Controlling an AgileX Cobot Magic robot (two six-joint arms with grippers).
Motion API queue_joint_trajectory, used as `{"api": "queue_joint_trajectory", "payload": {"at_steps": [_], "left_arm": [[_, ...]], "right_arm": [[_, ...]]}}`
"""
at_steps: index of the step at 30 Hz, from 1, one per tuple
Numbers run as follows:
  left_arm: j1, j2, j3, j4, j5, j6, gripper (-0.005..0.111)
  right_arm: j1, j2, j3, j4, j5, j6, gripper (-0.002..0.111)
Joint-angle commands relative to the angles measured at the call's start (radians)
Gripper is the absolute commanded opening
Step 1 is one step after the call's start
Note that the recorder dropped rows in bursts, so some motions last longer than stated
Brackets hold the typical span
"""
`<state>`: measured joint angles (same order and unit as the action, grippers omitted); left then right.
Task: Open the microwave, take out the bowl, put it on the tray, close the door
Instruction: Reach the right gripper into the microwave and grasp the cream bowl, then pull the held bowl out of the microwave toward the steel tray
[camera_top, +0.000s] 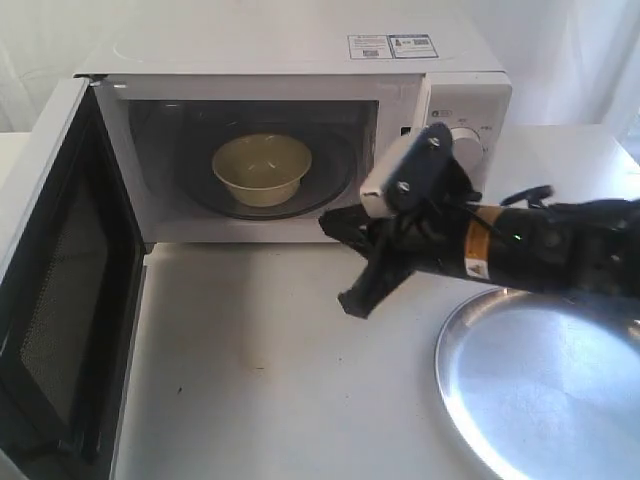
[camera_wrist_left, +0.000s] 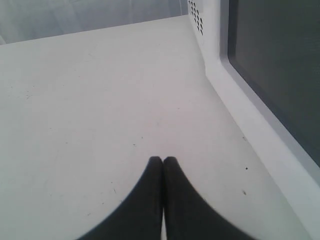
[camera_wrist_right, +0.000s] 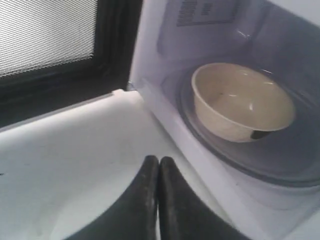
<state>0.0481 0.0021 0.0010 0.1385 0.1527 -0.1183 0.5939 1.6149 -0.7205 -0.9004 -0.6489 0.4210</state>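
The white microwave (camera_top: 290, 55) stands at the back with its door (camera_top: 60, 270) swung fully open to the left. The small white bowl (camera_top: 262, 168) sits upright inside the cavity on the glass turntable, and it also shows in the right wrist view (camera_wrist_right: 242, 102). My right gripper (camera_top: 330, 226) (camera_wrist_right: 159, 160) is shut and empty, well above the table just in front of the cavity's sill and apart from the bowl. The silver tray (camera_top: 540, 390) lies at the front right under that arm. My left gripper (camera_wrist_left: 163, 159) is shut and empty above the table beside the door's outer face (camera_wrist_left: 280, 65).
The glass turntable plate (camera_wrist_right: 280, 160) lies under the bowl. The open door's inner mesh window (camera_wrist_right: 47, 40) stands left of the cavity. The right arm (camera_top: 540, 245) partly hides a white dial (camera_top: 468, 145). Bare white tabletop (camera_top: 260, 380) lies between door and tray.
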Motion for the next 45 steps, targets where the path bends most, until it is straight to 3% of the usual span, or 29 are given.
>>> {"api": "queue_joint_trajectory", "payload": {"at_steps": [1, 2, 3, 5, 6, 12, 23, 25, 26, 27, 28, 39, 45], "left_arm": [[-0.001, -0.002, -0.001, -0.004, -0.004, -0.006, 0.000], [-0.001, -0.002, -0.001, -0.004, -0.004, -0.006, 0.000], [-0.001, -0.002, -0.001, -0.004, -0.004, -0.006, 0.000], [-0.001, -0.002, -0.001, -0.004, -0.004, -0.006, 0.000], [-0.001, -0.002, -0.001, -0.004, -0.004, -0.006, 0.000], [-0.001, -0.002, -0.001, -0.004, -0.004, -0.006, 0.000], [-0.001, -0.002, -0.001, -0.004, -0.004, -0.006, 0.000], [-0.001, -0.002, -0.001, -0.004, -0.004, -0.006, 0.000], [-0.001, -0.002, -0.001, -0.004, -0.004, -0.006, 0.000], [-0.001, -0.002, -0.001, -0.004, -0.004, -0.006, 0.000], [-0.001, -0.002, -0.001, -0.004, -0.004, -0.006, 0.000], [-0.001, -0.002, -0.001, -0.004, -0.004, -0.006, 0.000], [-0.001, -0.002, -0.001, -0.004, -0.004, -0.006, 0.000]], "right_arm": [[0.053, 0.112, -0.210, 0.071, 0.135, -0.095, 0.001], [0.069, 0.168, -0.287, 0.016, 0.149, -0.111, 0.013], [0.090, 0.222, -0.346, -0.031, 0.176, -0.121, 0.037], [0.106, 0.262, -0.382, -0.031, 0.193, -0.162, 0.051], [0.121, 0.295, -0.424, -0.031, 0.236, -0.178, 0.052], [0.165, 0.399, -0.556, -0.007, 0.358, -0.317, 0.049], [0.174, 0.499, -0.677, 0.007, 0.442, -0.312, 0.046], [0.185, 0.506, -0.684, 0.007, 0.446, -0.312, 0.039], [0.191, 0.506, -0.686, 0.007, 0.446, -0.312, 0.027], [0.193, 0.504, -0.689, 0.007, 0.444, -0.312, 0.006], [0.193, 0.504, -0.689, 0.007, 0.438, -0.312, 0.000], [0.262, 0.344, -0.543, 0.012, 0.412, -0.236, 0.000], [0.303, 0.157, -0.424, 0.016, 0.605, -0.115, 0.000]]}}
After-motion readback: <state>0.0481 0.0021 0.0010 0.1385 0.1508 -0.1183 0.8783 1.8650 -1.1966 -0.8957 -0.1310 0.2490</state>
